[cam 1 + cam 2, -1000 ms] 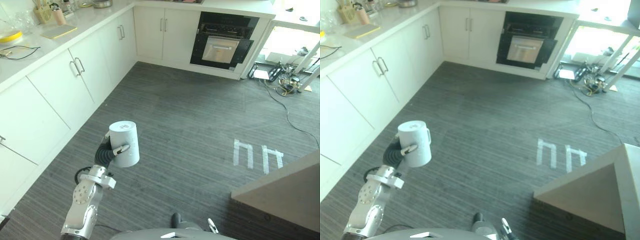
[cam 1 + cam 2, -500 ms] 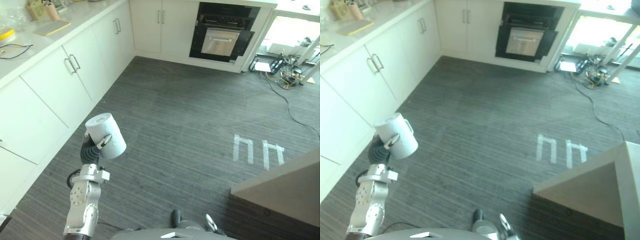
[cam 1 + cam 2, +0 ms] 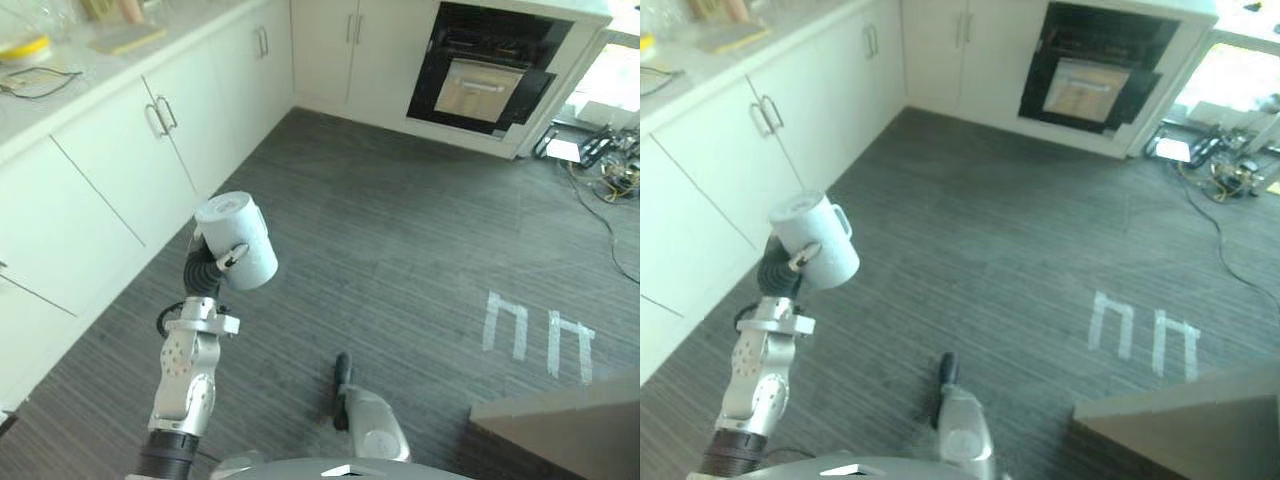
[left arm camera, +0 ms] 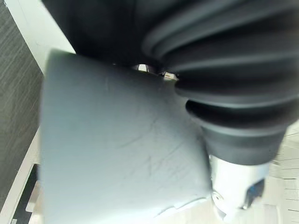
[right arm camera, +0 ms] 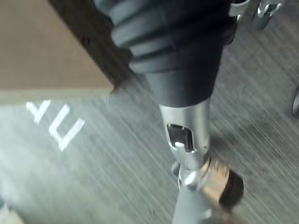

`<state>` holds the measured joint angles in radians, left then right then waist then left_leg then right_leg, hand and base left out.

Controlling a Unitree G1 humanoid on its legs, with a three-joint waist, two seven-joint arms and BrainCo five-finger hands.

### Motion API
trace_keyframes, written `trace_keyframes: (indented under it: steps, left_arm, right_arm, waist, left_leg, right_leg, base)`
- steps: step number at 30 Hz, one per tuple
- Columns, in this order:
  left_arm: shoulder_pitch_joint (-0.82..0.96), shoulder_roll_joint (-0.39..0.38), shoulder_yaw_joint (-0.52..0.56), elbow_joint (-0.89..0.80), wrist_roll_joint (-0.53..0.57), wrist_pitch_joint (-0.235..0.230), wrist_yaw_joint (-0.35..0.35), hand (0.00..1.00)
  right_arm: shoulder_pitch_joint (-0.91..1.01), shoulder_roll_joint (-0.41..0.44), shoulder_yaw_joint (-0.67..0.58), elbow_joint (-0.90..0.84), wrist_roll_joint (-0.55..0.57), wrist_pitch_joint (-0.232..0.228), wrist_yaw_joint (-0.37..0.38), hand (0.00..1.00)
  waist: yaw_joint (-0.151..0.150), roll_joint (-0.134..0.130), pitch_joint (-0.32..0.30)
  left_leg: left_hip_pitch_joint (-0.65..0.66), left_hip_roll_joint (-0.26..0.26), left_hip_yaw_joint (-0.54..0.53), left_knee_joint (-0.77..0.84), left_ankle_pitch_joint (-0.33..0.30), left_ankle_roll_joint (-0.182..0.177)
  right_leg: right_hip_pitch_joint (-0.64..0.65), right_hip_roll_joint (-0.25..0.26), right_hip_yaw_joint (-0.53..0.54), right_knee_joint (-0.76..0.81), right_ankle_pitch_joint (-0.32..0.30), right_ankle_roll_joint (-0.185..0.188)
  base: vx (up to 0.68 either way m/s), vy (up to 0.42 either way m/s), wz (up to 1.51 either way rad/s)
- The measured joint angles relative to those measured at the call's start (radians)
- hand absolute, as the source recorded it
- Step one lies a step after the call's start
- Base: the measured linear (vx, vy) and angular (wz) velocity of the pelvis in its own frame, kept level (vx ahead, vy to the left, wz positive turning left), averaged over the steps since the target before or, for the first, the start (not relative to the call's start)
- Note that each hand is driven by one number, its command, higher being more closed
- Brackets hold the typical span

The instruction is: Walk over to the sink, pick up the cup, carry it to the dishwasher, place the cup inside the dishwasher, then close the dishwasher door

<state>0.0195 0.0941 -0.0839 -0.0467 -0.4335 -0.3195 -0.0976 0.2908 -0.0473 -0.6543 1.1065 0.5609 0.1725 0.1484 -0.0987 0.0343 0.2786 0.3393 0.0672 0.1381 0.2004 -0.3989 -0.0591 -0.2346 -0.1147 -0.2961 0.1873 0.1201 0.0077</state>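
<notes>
Grey striped kitchen floor (image 3: 400, 250) separates robot from black open-doored appliance (image 3: 490, 80) at the far wall; white handled cup (image 3: 238, 240) held aloft, left hand (image 3: 205, 275) fingers curled round it; right hand (image 5: 177, 51) fingers: cannot tell; pickup judged complete; carrying under way; placing and door-closing outstanding.

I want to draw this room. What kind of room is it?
Most likely a kitchen: a black built-in appliance sits among white cupboards under a long worktop, and the left hand holds a cup.
</notes>
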Motion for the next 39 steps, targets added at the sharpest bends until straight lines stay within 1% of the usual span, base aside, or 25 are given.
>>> trace_keyframes:
  steps: [1,2,3,6,8,9,10,11,13,14,16,18,20,21,23,24,27,28,29,30,31,33,36,38,39]
  left_arm:
    - [0.001,0.000,-0.001,-0.003,-0.004,0.008,-0.009,1.00]
    - [-0.002,0.006,0.002,-0.022,-0.011,0.024,-0.028,1.00]
    - [-0.012,0.008,0.002,-0.031,-0.017,0.033,-0.041,1.00]
    - [0.002,0.004,-0.017,-0.061,-0.017,0.090,-0.061,1.00]
    - [0.015,0.002,-0.035,-0.064,-0.018,0.110,-0.061,1.00]
    - [0.016,-0.013,-0.045,-0.065,-0.018,0.112,-0.065,1.00]
    - [0.026,-0.038,-0.045,-0.072,-0.018,0.107,-0.071,1.00]
    - [0.031,-0.047,-0.045,-0.079,-0.018,0.103,-0.071,1.00]
    - [0.060,-0.058,-0.042,-0.121,-0.018,0.103,-0.067,1.00]
    - [0.066,-0.057,-0.037,-0.126,-0.019,0.103,-0.066,1.00]
    - [0.087,-0.045,-0.027,-0.135,-0.044,0.101,-0.063,1.00]
    - [0.128,-0.035,0.004,-0.132,-0.054,0.096,-0.078,1.00]
    - [0.162,-0.042,0.004,-0.125,-0.053,0.070,-0.090,1.00]
    - [0.172,-0.051,0.004,-0.125,-0.053,0.049,-0.098,1.00]
    - [0.168,-0.058,0.006,-0.099,-0.053,0.013,-0.110,1.00]
    - [0.166,-0.057,0.008,-0.084,-0.053,0.003,-0.121,1.00]
    - [0.161,-0.056,0.037,-0.080,-0.051,-0.004,-0.135,1.00]
    - [0.138,-0.064,0.050,-0.057,-0.043,-0.004,-0.137,1.00]
    - [0.130,-0.062,0.051,-0.046,-0.043,-0.001,-0.137,1.00]
    - [0.118,-0.042,0.055,-0.033,-0.041,0.005,-0.144,1.00]
    - [0.115,-0.028,0.052,-0.028,-0.039,0.007,-0.152,1.00]
    - [0.113,-0.015,0.054,-0.028,-0.032,0.009,-0.149,1.00]
    - [0.072,0.013,0.043,-0.018,-0.034,0.026,-0.118,1.00]
    - [0.038,0.013,0.033,-0.009,-0.037,0.037,-0.113,1.00]
    - [0.032,0.006,0.022,-0.010,-0.038,0.037,-0.120,1.00]
  right_arm:
    - [0.009,0.000,-0.020,-0.001,0.004,0.004,-0.003,0.00]
    - [0.017,0.011,-0.045,-0.014,0.011,0.011,-0.006,0.00]
    - [0.016,0.030,-0.063,-0.035,0.023,0.016,-0.006,0.00]
    - [0.016,0.066,-0.068,-0.080,0.021,0.002,0.006,0.00]
    - [0.016,0.079,-0.056,-0.102,0.020,-0.011,0.014,0.00]
    - [0.014,0.079,-0.055,-0.109,0.020,-0.014,0.015,0.00]
    - [0.014,0.071,-0.031,-0.111,0.017,-0.033,0.017,0.00]
    - [0.012,0.065,-0.004,-0.113,0.010,-0.050,0.019,0.00]
    - [-0.009,0.028,0.135,-0.157,-0.019,-0.100,0.018,0.00]
    - [-0.025,0.013,0.155,-0.157,-0.019,-0.111,0.017,0.00]
    - [-0.089,-0.033,0.223,-0.157,-0.017,-0.126,0.016,0.00]
    - [-0.204,-0.077,0.303,-0.157,-0.002,-0.109,0.016,0.00]
    - [-0.254,-0.089,0.338,-0.155,0.010,-0.085,0.014,0.00]
    - [-0.266,-0.093,0.337,-0.146,0.022,-0.073,0.014,0.00]
    - [-0.256,-0.091,0.335,-0.119,0.021,-0.047,0.011,0.00]
    - [-0.237,-0.090,0.334,-0.090,0.021,-0.030,-0.005,0.00]
    - [-0.208,-0.075,0.301,-0.029,0.021,0.007,-0.028,0.00]
    - [-0.178,-0.078,0.206,0.025,0.010,0.038,-0.032,0.00]
    - [-0.163,-0.076,0.176,0.033,-0.008,0.048,-0.036,0.00]
    - [-0.124,-0.059,0.118,0.049,-0.023,0.050,-0.046,0.00]
    - [-0.091,-0.044,0.092,0.049,-0.033,0.046,-0.045,0.00]
    - [-0.046,-0.027,0.089,0.048,-0.049,0.032,-0.032,0.00]
    - [-0.026,0.013,0.040,0.046,-0.022,-0.026,-0.011,0.00]
    - [-0.019,0.051,0.006,0.040,0.005,-0.053,0.020,0.00]
    - [0.001,0.079,0.008,0.020,0.006,-0.063,0.031,0.00]
  waist:
    - [0.000,0.012,-0.006]
    - [-0.003,0.035,-0.018]
    - [-0.004,0.039,-0.020]
    - [-0.012,0.015,-0.044]
    - [-0.008,0.020,-0.064]
    - [-0.008,0.041,-0.075]
    - [0.001,0.053,-0.083]
    - [0.006,0.062,-0.085]
    - [0.027,0.057,-0.077]
    - [0.039,0.053,-0.076]
    - [0.082,0.045,-0.075]
    - [0.102,0.034,-0.069]
    - [0.107,0.038,-0.069]
    - [0.119,0.052,-0.070]
    - [0.131,0.063,-0.068]
    - [0.132,0.063,-0.073]
    - [0.138,-0.008,-0.089]
    - [0.126,-0.033,-0.097]
    - [0.125,-0.029,-0.097]
    - [0.120,-0.034,-0.092]
    - [0.105,-0.038,-0.089]
    - [0.075,-0.032,-0.084]
    - [0.038,-0.022,-0.083]
    - [0.015,-0.015,-0.075]
    - [0.010,-0.013,-0.075]
  left_leg:
    - [0.010,0.017,0.004,-0.002,-0.015,0.007]
    - [0.034,0.040,0.008,-0.007,-0.024,0.024]
    - [0.038,0.055,0.010,0.013,-0.006,0.016]
    - [0.015,0.071,-0.002,0.150,0.097,0.020]
    - [-0.062,0.098,-0.019,0.335,0.193,-0.016]
    - [-0.152,0.137,-0.048,0.511,0.314,-0.096]
    - [-0.248,0.183,-0.056,0.685,0.450,-0.095]
    - [-0.292,0.204,-0.049,0.777,0.456,-0.074]
    - [-0.443,0.244,0.010,1.041,0.359,0.068]
    - [-0.471,0.236,0.026,1.047,0.329,0.085]
    - [-0.544,0.199,0.078,0.922,0.256,0.087]
    - [-0.558,0.106,0.107,0.436,0.221,0.053]
    - [-0.530,0.037,0.075,0.013,0.314,-0.024]
    - [-0.559,0.032,0.059,-0.067,0.341,-0.060]
    - [-0.580,0.039,0.076,-0.078,0.358,-0.034]
    - [-0.570,0.032,0.063,-0.067,0.415,0.014]
    - [-0.567,-0.052,0.073,0.003,0.473,0.048]
    - [-0.549,-0.085,0.112,0.006,0.469,0.065]
    - [-0.537,-0.089,0.112,0.006,0.466,0.072]
    - [-0.470,-0.107,0.116,-0.018,0.440,0.112]
    - [-0.413,-0.119,0.113,-0.047,0.427,0.131]
    - [-0.328,-0.128,0.111,-0.078,0.398,0.148]
    - [-0.272,-0.128,0.095,-0.102,0.359,0.153]
    - [-0.249,-0.133,0.062,-0.103,0.333,0.154]
    - [-0.223,-0.138,0.056,-0.107,0.312,0.148]
  right_leg:
    - [-0.017,0.005,-0.016,0.049,-0.004,-0.006]
    - [-0.052,0.017,-0.031,0.159,-0.064,-0.058]
    - [-0.070,0.020,-0.032,0.229,-0.121,-0.061]
    - [-0.056,0.010,-0.042,0.332,-0.244,-0.062]
    - [-0.014,0.028,-0.047,0.319,-0.288,-0.068]
    - [0.032,0.054,-0.056,0.271,-0.302,-0.077]
    - [0.087,0.087,-0.064,0.215,-0.305,-0.080]
    - [0.115,0.101,-0.063,0.198,-0.310,-0.085]
    - [0.245,0.132,-0.053,0.139,-0.342,-0.101]
    - [0.274,0.133,-0.046,0.122,-0.347,-0.101]
    - [0.339,0.134,-0.007,0.073,-0.350,-0.094]
    - [0.394,0.124,0.041,0.031,-0.338,-0.066]
    - [0.444,0.126,0.069,-0.013,-0.332,-0.038]
    - [0.470,0.146,0.091,-0.045,-0.332,-0.023]
    - [0.531,0.163,0.116,-0.069,-0.355,0.008]
    - [0.562,0.161,0.133,-0.058,-0.390,0.029]
    - [0.559,0.055,0.156,0.023,-0.508,0.054]
    - [0.461,-0.012,0.146,0.258,-0.510,0.093]
    - [0.401,-0.037,0.146,0.379,-0.473,0.110]
    - [0.295,-0.090,0.138,0.642,-0.307,0.104]
    - [0.265,-0.127,0.116,0.756,-0.183,0.078]
    - [0.183,-0.159,0.103,0.920,-0.208,0.013]
    - [0.020,-0.103,0.086,0.857,-0.304,0.007]
    - [-0.022,-0.059,0.038,0.637,-0.330,0.016]
    - [-0.021,-0.047,-0.037,0.429,-0.306,0.024]
  base:
    - [0.47,-0.271,-0.14]
    - [0.41,-0.213,-0.16]
    - [0.49,-0.292,-0.10]
    - [0.38,-0.280,0.02]
    - [0.34,-0.249,0.03]
    - [0.38,-0.175,0.06]
    - [0.41,-0.137,0.04]
    - [0.44,-0.091,-0.09]
    - [0.47,-0.118,-0.12]
    - [0.39,-0.109,-0.34]
    - [0.26,-0.056,-0.61]
    - [0.33,-0.022,-0.66]
    - [0.40,0.047,-0.44]
    - [0.41,0.099,-0.42]
    - [0.42,0.191,-0.42]
    - [0.44,0.245,-0.50]
    - [0.47,0.260,-0.45]
    - [0.43,0.208,-0.24]
    - [0.50,0.293,-0.35]
    - [0.40,0.297,-0.23]
    - [0.41,0.280,-0.16]
    - [0.41,0.213,-0.08]
    - [0.36,0.138,-0.06]
    - [0.36,0.058,0.31]
    - [0.31,0.016,0.23]
